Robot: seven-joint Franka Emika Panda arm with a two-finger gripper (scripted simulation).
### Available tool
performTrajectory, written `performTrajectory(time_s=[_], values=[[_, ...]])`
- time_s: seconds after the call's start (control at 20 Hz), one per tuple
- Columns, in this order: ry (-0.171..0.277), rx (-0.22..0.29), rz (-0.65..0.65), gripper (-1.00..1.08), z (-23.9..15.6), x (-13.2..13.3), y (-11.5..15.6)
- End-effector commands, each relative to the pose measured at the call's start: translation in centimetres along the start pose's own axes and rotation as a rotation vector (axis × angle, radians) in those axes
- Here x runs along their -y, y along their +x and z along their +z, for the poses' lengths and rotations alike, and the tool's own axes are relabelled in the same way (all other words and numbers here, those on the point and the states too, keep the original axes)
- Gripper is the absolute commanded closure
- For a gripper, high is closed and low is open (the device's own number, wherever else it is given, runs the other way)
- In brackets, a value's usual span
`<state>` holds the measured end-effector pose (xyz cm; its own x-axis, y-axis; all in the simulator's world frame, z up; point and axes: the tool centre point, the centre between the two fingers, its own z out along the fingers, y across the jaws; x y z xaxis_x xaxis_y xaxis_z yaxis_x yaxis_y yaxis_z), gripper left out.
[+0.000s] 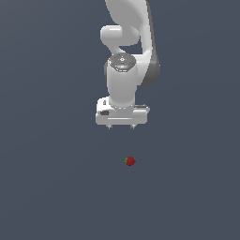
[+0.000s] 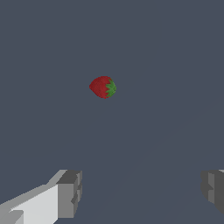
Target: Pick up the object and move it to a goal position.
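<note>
The object, a small red strawberry with a green cap, lies on the dark grey floor. My white gripper hangs some way above it, slightly toward the exterior view's left, and is apart from it. The wrist view shows the strawberry lying on its side, with the two grey fingertips spread wide. The gripper is open and nothing is between its fingers.
A plain dark grey surface spreads all around. The white arm rises behind the gripper toward the top of the exterior view.
</note>
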<state>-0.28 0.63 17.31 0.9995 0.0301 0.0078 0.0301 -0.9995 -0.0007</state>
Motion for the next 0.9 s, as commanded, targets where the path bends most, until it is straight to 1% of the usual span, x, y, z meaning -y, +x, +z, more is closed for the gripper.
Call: performTrajectory(time_s=[0.0, 0.15, 0.45, 0.85], values=[[0.0, 0.0, 0.0, -0.92, 0.0, 0.0, 0.0], [0.003, 0.006, -0.008, -0.92, 0.1, 0.5, -0.1], [0.017, 0.035, -0.048, -0.92, 0.8, 2.8, -0.8], [0.017, 0.035, -0.05, -0.92, 0.8, 2.7, -0.8]])
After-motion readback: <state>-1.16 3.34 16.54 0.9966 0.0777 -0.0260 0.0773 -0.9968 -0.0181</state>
